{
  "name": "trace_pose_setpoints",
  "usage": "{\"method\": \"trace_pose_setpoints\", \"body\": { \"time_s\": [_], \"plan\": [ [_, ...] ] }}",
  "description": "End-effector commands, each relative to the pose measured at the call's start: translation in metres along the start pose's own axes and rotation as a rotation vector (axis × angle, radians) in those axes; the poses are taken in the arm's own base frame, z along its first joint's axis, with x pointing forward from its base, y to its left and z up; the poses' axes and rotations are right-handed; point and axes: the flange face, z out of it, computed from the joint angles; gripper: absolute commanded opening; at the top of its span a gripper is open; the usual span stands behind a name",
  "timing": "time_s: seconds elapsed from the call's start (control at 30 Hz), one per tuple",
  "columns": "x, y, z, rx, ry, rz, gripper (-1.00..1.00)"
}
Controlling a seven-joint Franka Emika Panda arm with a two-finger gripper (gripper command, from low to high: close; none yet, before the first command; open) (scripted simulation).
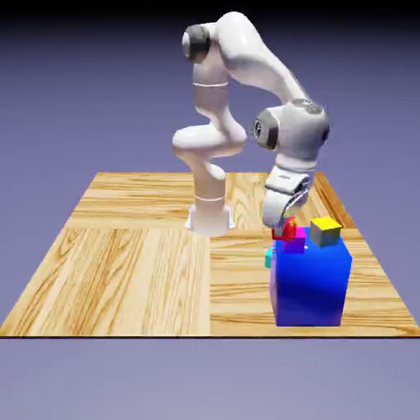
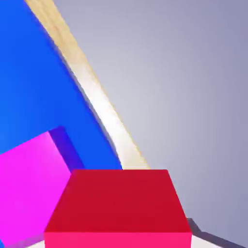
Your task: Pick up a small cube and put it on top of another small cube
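Note:
The small red cube (image 1: 284, 231) is held between the fingers of my gripper (image 1: 286, 225), which is shut on it. It hangs just above the top of the big blue cube (image 1: 313, 281), at the upper-left edge of the small magenta cube (image 1: 297, 241) that stands there. I cannot tell whether the two touch. In the hand view the red cube (image 2: 118, 203) fills the bottom and hides the fingertips. There the magenta cube (image 2: 29, 186) lies to its left on the blue cube (image 2: 34, 77).
A yellow cube (image 1: 326, 230) stands on the blue cube's far right corner. A small cyan piece (image 1: 268, 257) shows at the blue cube's left side. The table's edge (image 2: 104, 109) runs diagonally through the hand view.

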Motion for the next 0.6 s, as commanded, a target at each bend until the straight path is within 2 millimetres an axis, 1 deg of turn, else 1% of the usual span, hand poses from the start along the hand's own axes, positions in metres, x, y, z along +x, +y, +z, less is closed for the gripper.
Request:
{"method": "trace_pose_setpoints", "body": {
  "time_s": [0.0,0.03,0.1,0.13,0.17,0.2,0.23,0.37,0.4,0.43,0.57],
  "plan": [
    [-0.002,-0.015,-0.023,-0.023,0.011,-0.078,-1.0],
    [-0.006,-0.036,-0.046,-0.045,0.021,-0.168,-1.0],
    [-0.003,-0.064,-0.049,-0.064,-0.02,-0.317,-1.0],
    [0.001,-0.074,-0.041,-0.067,-0.053,-0.379,-1.0],
    [0.006,-0.082,-0.028,-0.066,-0.092,-0.434,-1.0],
    [0.01,-0.087,-0.017,-0.065,-0.12,-0.47,-1.0],
    [0.01,-0.087,-0.017,-0.065,-0.12,-0.47,-1.0],
    [0.004,-0.085,0.052,-0.065,-0.12,-0.47,-1.0],
    [0.004,-0.085,0.052,-0.065,-0.12,-0.47,1.0],
    [0.004,-0.085,0.052,-0.065,-0.12,-0.47,1.0],
    [0.01,-0.087,-0.017,-0.065,-0.12,-0.47,1.0]
  ]
}}
